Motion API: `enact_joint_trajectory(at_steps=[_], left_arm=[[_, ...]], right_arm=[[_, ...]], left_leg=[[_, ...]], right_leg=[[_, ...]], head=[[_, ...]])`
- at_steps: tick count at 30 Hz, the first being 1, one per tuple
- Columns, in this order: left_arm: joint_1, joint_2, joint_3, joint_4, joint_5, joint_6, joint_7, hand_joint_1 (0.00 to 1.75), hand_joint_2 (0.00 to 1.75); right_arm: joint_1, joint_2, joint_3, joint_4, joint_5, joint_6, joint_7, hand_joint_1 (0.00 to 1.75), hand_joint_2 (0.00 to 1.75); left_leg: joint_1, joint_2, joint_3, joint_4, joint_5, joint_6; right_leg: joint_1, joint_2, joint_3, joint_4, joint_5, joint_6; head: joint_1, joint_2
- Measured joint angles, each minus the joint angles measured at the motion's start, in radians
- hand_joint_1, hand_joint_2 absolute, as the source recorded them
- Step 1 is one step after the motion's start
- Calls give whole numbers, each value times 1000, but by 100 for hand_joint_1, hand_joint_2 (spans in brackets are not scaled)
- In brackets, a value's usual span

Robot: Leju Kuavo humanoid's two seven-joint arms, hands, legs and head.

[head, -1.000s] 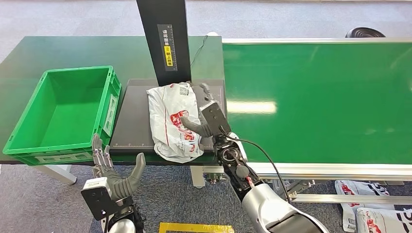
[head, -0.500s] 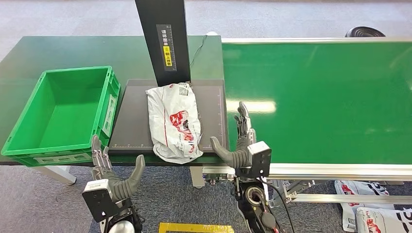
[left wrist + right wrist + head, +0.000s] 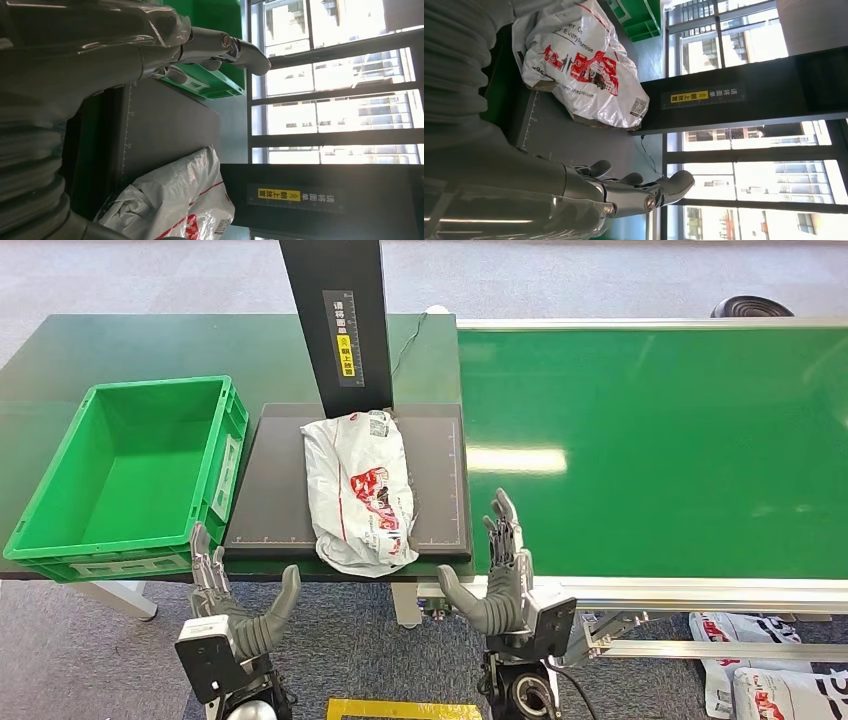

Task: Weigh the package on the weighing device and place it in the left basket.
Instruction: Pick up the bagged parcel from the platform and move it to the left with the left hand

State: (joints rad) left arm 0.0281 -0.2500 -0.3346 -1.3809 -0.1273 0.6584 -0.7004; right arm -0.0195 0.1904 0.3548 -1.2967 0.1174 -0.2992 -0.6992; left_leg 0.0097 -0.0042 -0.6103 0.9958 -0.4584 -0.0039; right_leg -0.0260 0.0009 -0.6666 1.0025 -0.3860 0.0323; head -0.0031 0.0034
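Note:
A white plastic package (image 3: 357,490) with red print lies on the black weighing plate (image 3: 275,485), its near end overhanging the plate's front edge. The wrist views also catch the package (image 3: 175,200) (image 3: 574,65). The green basket (image 3: 60,530) stands empty just left of the plate. My right hand (image 3: 497,575) is held up, fingers spread and empty, in front of the plate's near right corner, apart from the package. My left hand (image 3: 235,605) hovers open below the table's front edge, near the basket's front right corner.
A black post (image 3: 336,320) with a yellow label rises behind the plate. The green conveyor belt (image 3: 660,440) stretches to the right. More white packages (image 3: 770,680) lie on the floor at the lower right. Grey carpet surrounds the table.
My right hand has let go of the package and drawn back toward me, past the plate's front edge. The package stays on the plate. My left hand has barely moved.

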Motion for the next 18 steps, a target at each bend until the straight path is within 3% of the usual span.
enact_joint_trajectory(at_steps=[18], left_arm=[[7, 5, 18, 7, -110, -27, 6, 0, 175]], right_arm=[[90, 19, -6, -38, 64, 55, 0, 0, 175]], left_leg=[[0, 0, 0, 0, 0, 0]], right_leg=[[0, 0, 0, 0, -1, 0]], head=[[0, 0]])
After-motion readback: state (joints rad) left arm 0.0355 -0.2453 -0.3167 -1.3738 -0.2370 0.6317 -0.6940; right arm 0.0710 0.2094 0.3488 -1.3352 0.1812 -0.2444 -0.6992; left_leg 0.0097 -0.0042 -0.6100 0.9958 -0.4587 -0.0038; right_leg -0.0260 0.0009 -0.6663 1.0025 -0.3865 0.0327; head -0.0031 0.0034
